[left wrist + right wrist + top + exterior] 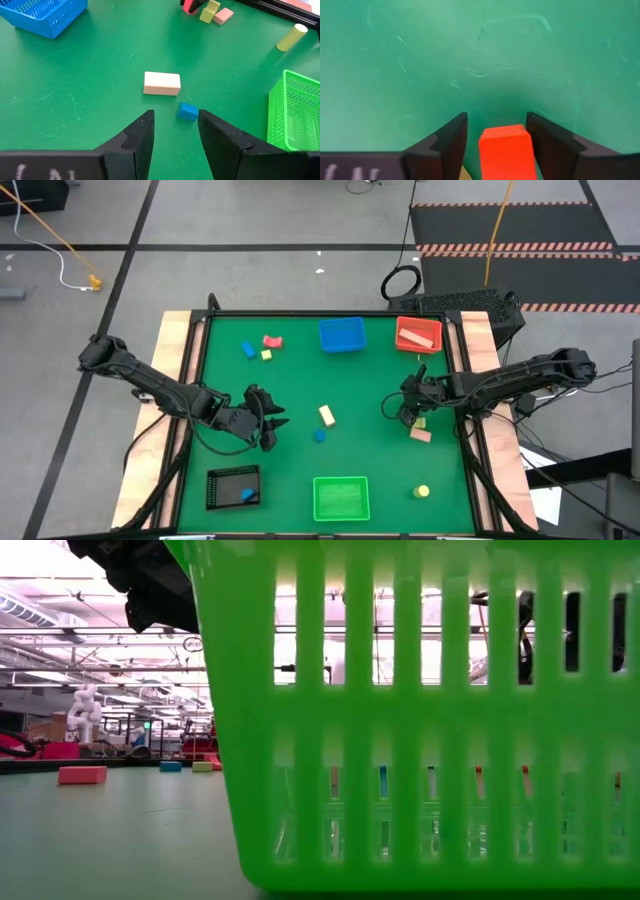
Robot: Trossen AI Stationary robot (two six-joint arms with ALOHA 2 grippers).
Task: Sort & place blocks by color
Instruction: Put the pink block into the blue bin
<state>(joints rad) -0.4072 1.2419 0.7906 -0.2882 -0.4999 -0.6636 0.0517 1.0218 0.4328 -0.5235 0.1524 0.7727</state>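
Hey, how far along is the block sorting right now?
Done: a tan block lies in the red tray and a blue one in the black tray. In hand: a red block sits between the right gripper fingers. Left: loose blocks on the table; the left gripper is empty.

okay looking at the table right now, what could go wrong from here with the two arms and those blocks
1. The right end effector straddles a red block with a gap on one side only; closing off-centre could twist or knock it.
2. A yellow block and a pink block lie right beside that spot, so they may get bumped.
3. The left end effector hovers open near the small blue block, with the tan block close behind; reaching forward might shove either one.
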